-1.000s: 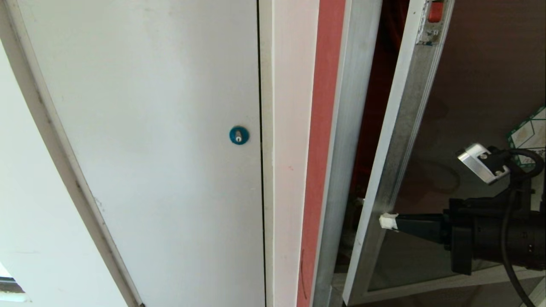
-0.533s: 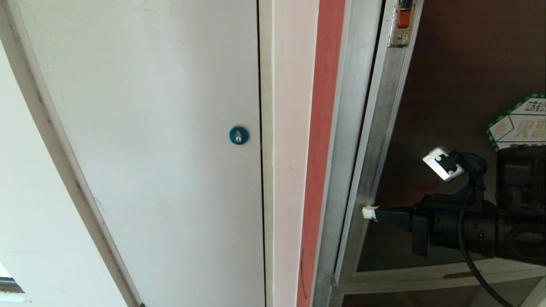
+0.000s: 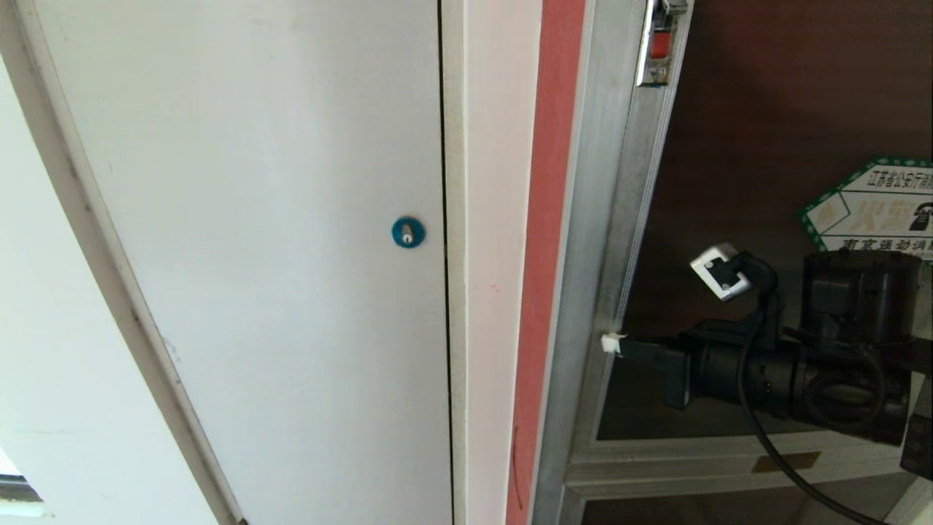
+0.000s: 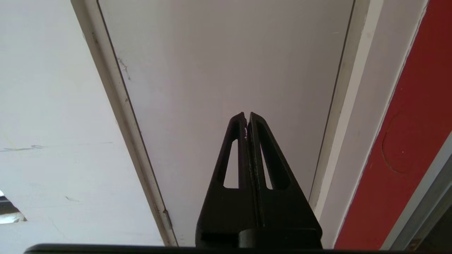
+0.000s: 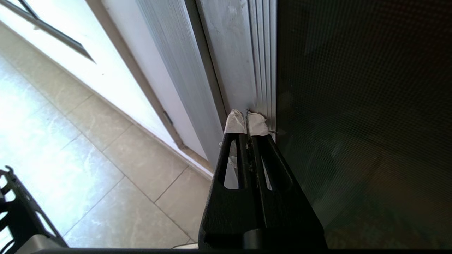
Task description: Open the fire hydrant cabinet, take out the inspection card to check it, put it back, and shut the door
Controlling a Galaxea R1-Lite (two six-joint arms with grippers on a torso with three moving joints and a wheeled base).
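Cabinet inside hidden: door [image 3: 736,146], dark glass in silver frame, sits nearly flush. Right gripper [image 3: 614,343] pinched closed, empty, tips against frame. Left gripper [image 4: 247,118] closed, empty.

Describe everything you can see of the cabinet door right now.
The door is a dark tinted glass panel in a ribbed silver metal frame. A small red latch sits high on the frame's edge, and a green-bordered white sticker is on the glass. It lies nearly flush with the cabinet frame. The right hand, shut, presses its taped tips against the door's frame edge.
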